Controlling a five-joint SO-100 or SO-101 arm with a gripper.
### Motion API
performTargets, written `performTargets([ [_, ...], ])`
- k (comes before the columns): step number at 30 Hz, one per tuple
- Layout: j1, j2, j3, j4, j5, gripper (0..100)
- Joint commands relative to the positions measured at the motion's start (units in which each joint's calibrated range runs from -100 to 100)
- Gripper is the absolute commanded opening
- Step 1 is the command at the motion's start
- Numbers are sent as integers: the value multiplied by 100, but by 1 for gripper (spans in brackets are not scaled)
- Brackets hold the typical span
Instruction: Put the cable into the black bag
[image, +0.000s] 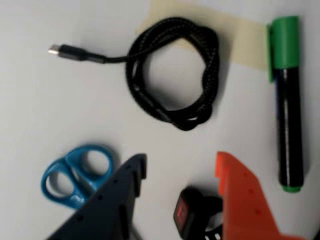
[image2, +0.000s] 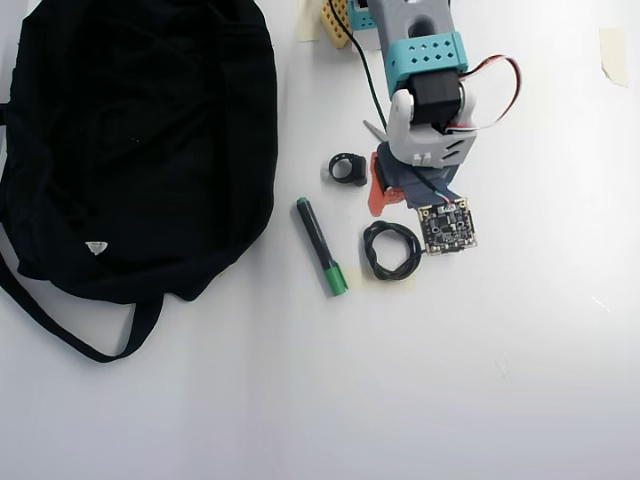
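While the gripper (image: 180, 172) hangs partly open and empty with the cable (image: 172, 72) coiled on the table just ahead of its tips, it should probably drop lower so one finger enters the loop before pinching.

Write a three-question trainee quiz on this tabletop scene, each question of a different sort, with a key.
1. True or false: the cable is already inside the black bag.
2. Multiple choice: in the wrist view, which item lies at the right edge? A) blue scissors B) marker C) small black ring
3. Fill in: the gripper has its jaws ____, holding nothing.

Key: 1 false, it lies coiled on the table beside the marker; 2 B; 3 open.
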Motion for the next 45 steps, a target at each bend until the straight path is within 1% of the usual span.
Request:
performTargets([
  [1, 76, 277, -692, -109, -58, 18],
  [7, 76, 676, -1078, -109, -73, 18],
  [15, 99, 1165, -1599, -109, -336, 18],
  [32, 61, 1281, -1545, -31, -477, 19],
  [34, 61, 1356, -1563, -31, -540, 21],
  [39, 31, 1381, -1554, -23, -556, 31],
  [43, 31, 1381, -1581, 98, -598, 32],
  [45, 31, 1389, -1617, 132, -781, 33],
])
